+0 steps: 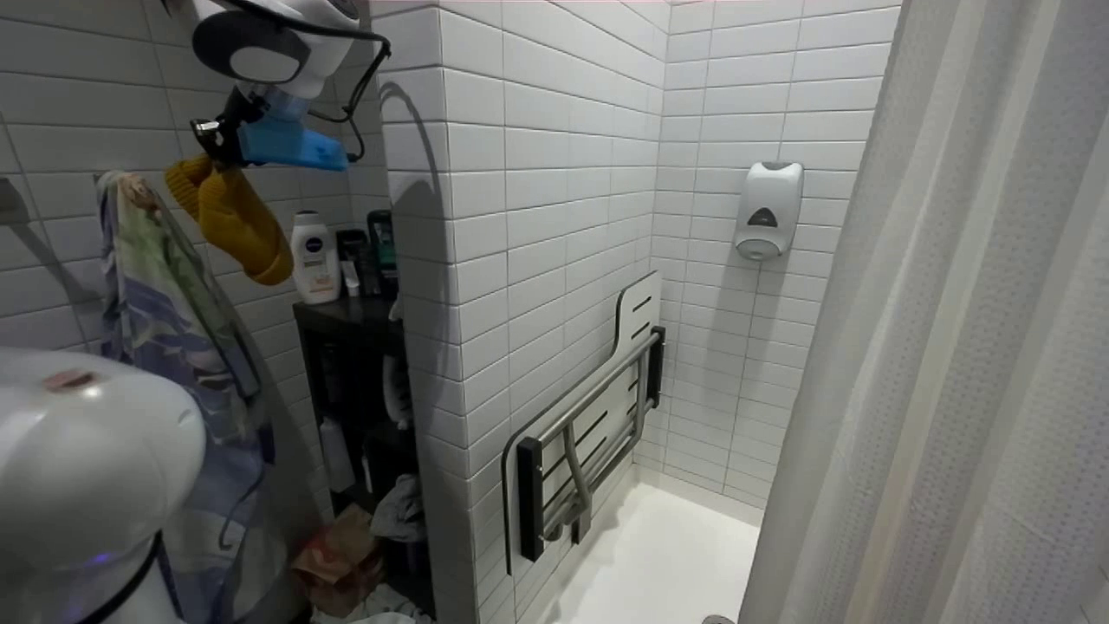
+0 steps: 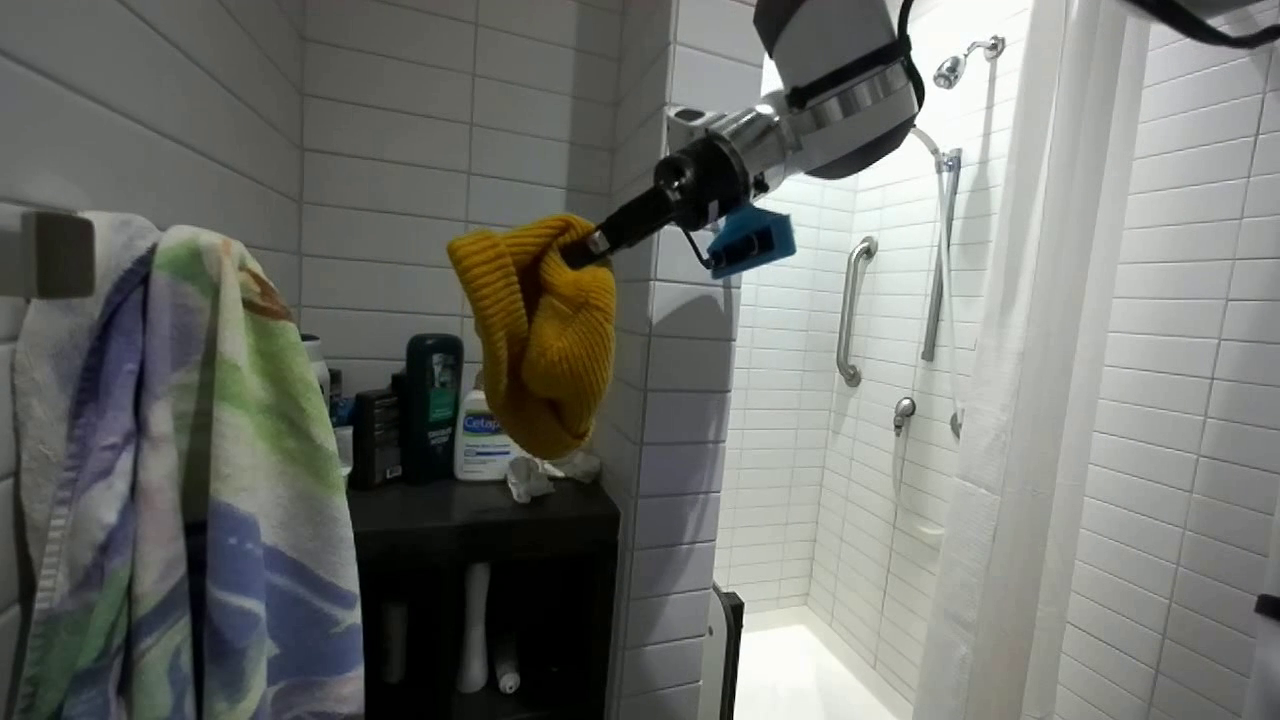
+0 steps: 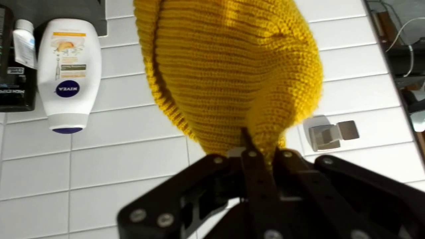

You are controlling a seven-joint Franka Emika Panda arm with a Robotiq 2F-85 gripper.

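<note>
Wrist view shows us a yellow knit hat (image 3: pixel 229 76) caught in the gripper (image 3: pixel 265 152), whose jaws stand narrow on a gathered fold of it. We take the step in hand to be holding or carrying it aloft: in both exterior views the hat hangs in mid-air, its loose end drooping. The next move, as we judge it, calls for a firm pinch and a slow path, since the soft body could swing against whatever stands near; its closeness in depth to its neighbours we cannot tell. In an exterior view it hangs between a patterned towel (image 1: pixel 165 286) and an upright white Nivea bottle (image 1: pixel 314 260).

Lower down we find a black shelf unit (image 2: pixel 470 520), its top bearing a tall dark bottle (image 2: pixel 432 410), a white Cetaphil bottle (image 2: pixel 482 445) partly behind the hat, and crumpled tissue (image 2: pixel 527 480). From the wrist we also see a metal hook (image 3: pixel 327 136) on the white tiled wall (image 3: pixel 129 159).

Farther out, a tiled partition (image 1: pixel 537 208) sets this corner apart from the shower (image 1: pixel 667 555), where we make out a folded seat (image 1: pixel 598 425), a soap dispenser (image 1: pixel 769 204), a grab bar (image 2: pixel 848 310), a shower head (image 2: pixel 950 72) and a pale curtain (image 1: pixel 936 347).
</note>
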